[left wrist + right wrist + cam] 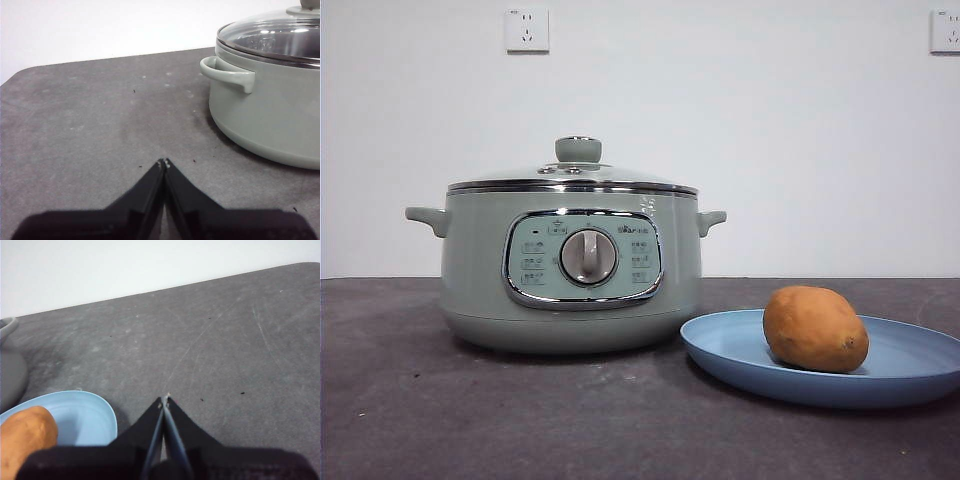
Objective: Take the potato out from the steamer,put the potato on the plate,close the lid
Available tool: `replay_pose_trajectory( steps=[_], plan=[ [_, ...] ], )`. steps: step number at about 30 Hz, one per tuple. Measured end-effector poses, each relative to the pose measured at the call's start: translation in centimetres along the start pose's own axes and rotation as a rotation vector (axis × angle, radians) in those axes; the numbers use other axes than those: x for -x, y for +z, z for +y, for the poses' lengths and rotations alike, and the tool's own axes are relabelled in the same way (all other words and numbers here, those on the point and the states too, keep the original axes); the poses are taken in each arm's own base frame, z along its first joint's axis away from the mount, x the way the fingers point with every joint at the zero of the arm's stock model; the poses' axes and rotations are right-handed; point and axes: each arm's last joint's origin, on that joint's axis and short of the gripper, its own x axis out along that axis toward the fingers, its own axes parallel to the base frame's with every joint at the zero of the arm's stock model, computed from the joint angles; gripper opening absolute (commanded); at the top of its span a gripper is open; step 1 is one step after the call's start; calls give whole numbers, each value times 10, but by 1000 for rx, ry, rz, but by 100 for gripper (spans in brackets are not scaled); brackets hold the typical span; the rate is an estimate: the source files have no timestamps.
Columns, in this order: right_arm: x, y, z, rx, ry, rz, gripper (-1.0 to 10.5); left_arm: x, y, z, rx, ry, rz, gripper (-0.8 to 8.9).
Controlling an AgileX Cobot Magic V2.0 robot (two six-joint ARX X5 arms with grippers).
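Note:
The sage-green steamer (570,265) stands left of centre with its glass lid (575,172) seated on the rim. The orange-brown potato (815,328) lies on the light-blue plate (910,360) to the steamer's right. In the left wrist view my left gripper (163,162) is shut and empty over bare table, beside the steamer (270,110) and its lid (272,35). In the right wrist view my right gripper (164,400) is shut and empty, next to the plate (85,412) holding the potato (25,437). Neither gripper shows in the front view.
The dark grey tabletop (470,420) runs back to a white wall with two sockets (527,30). A steamer side handle (227,74) juts toward my left gripper.

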Motion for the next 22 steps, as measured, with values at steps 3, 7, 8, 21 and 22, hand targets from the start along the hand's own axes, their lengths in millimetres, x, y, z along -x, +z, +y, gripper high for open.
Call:
replay_pose_trajectory(
  steps=[3, 7, 8, 21, 22],
  plan=[
    [0, 0, 0, -8, 0, 0, 1, 0, 0, 0, 0, 0, 0, -4],
    [0, 0, 0, -13, 0, 0, 1, 0, 0, 0, 0, 0, 0, -4],
    [0, 0, 0, -14, 0, 0, 1, 0, 0, 0, 0, 0, 0, -4],
    [0, 0, 0, -15, 0, 0, 1, 0, 0, 0, 0, 0, 0, -4],
    [0, 0, 0, -15, 0, 0, 1, 0, 0, 0, 0, 0, 0, -4]
  ],
)
